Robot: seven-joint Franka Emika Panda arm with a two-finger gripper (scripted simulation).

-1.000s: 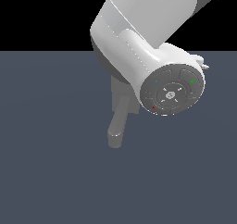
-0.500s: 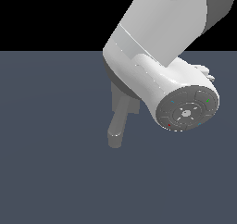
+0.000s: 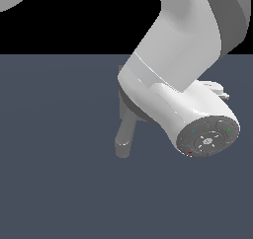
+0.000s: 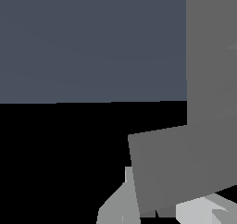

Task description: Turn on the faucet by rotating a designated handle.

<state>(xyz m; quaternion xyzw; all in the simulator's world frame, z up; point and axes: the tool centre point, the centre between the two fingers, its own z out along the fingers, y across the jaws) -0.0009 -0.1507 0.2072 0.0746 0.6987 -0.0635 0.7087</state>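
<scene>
The white arm (image 3: 173,75) fills much of the exterior view, its round wrist cap facing the camera and covering most of the faucet (image 3: 124,134). Only a grey tube of the faucet shows, slanting down toward the exterior view's left from under the arm onto the dark blue-grey surface (image 3: 54,174), with a corner of the block body just above it. In the wrist view, flat grey faucet faces (image 4: 185,167) crowd the frame, with pale parts of the tool (image 4: 125,204) at the edge. The handle cannot be made out. Whether the tool is released or clenched cannot be told.
</scene>
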